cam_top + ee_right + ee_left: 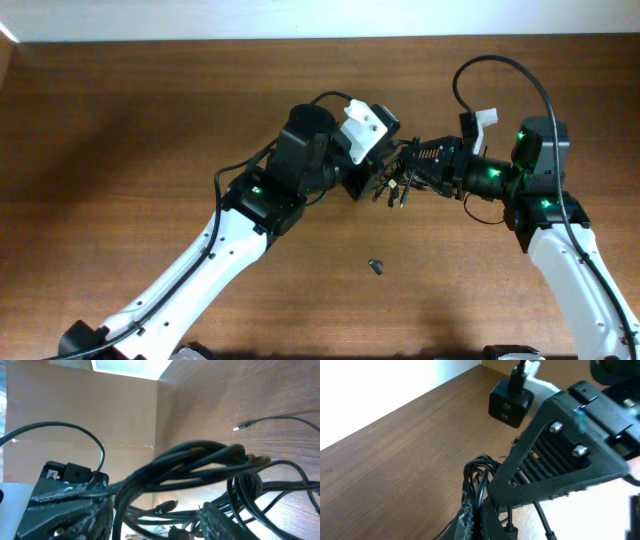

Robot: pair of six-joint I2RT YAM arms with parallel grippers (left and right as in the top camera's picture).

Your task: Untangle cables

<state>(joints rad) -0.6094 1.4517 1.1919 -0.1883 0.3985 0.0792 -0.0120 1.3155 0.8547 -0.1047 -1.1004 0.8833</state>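
The cables [393, 190] hang as a black knot between my two grippers above mid-table. My left gripper [372, 180] comes in from the left and is shut on part of the bunch; in the left wrist view a loop of cables [477, 472] rises from its pinched fingers [466, 515]. My right gripper [412, 170] meets it from the right. In the right wrist view its fingers [65, 510] stand apart, and thick looped cables [200, 457] and a small plug [167, 506] cross the gap. One thin strand [270, 420] trails off over the table.
A tiny dark loose piece [376, 266] lies on the wood in front of the grippers. The right gripper's ribbed black finger [555, 460] fills much of the left wrist view, with a black block [510, 402] behind it. Thick arm cables [500, 65] arch over the right arm.
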